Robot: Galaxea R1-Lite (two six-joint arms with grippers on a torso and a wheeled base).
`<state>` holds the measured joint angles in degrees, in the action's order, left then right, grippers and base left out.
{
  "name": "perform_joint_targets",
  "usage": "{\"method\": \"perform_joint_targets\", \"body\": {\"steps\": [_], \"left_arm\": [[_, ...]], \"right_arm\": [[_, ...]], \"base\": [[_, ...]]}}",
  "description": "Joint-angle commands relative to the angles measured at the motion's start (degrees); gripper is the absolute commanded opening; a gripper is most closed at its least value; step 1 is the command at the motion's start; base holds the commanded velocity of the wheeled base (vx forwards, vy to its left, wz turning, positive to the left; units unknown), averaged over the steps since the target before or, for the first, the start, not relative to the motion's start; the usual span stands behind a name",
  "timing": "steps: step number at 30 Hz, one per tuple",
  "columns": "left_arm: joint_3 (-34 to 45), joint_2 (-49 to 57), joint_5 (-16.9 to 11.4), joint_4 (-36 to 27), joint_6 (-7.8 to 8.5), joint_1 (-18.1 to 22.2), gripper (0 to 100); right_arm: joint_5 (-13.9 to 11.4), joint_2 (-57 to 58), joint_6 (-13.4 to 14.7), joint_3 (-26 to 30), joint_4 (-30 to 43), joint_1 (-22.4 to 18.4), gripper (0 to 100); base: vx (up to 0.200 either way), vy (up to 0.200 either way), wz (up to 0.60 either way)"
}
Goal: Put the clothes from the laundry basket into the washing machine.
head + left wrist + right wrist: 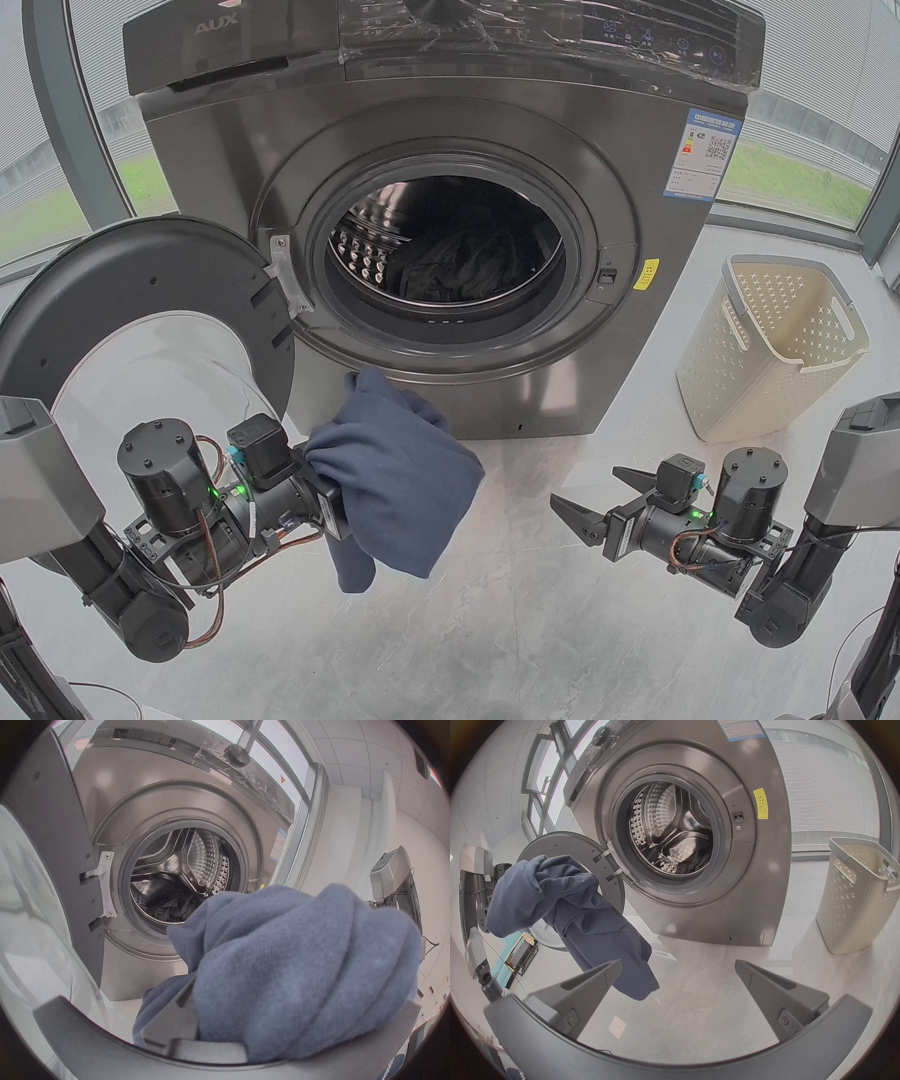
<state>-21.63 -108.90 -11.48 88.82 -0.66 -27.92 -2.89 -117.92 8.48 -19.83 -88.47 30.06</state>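
As the left gripper (330, 514) pinches the blue garment (403, 483) below the open mouth of the washing machine (600, 131) | drum lies ahead and above, cloth drooping floorward | right gripper (587, 488) spread and empty, nearer the laundry basket (727, 394).

I count one washer (234, 150) with one door (122, 281), and one basket (741, 375). Of clothes, one blue garment (403, 478) and one dark heap (459, 262) in the drum; how many pieces are in that heap I cannot tell. The washer's front carries two labels: one blue-and-white sticker (703, 155) and one yellow sticker (646, 274). I have two grippers: left gripper (328, 511) and right gripper (586, 487).
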Motion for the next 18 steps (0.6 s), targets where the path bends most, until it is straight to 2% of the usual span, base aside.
{"method": "perform_joint_targets", "body": {"steps": [1, 16, 18], "left_arm": [[0.0, -0.1, 0.0, 0.0, -0.13, -0.9, 0], [-0.5, -1.2, 0.1, 0.1, -0.66, -2.8, 0], [-0.5, -1.2, 0.1, 0.1, -0.66, -2.8, 0]], "right_arm": [[0.0, 0.7, 0.0, 0.2, 0.0, 0.1, 100], [0.0, 0.8, 0.0, 1.5, 0.1, 1.2, 100], [0.0, 0.8, 0.0, 1.6, 0.1, 1.3, 100]], "base": [[0.2, 0.0, 0.0], [0.2, 0.0, 0.0], [0.0, 0.0, 0.0]]}}
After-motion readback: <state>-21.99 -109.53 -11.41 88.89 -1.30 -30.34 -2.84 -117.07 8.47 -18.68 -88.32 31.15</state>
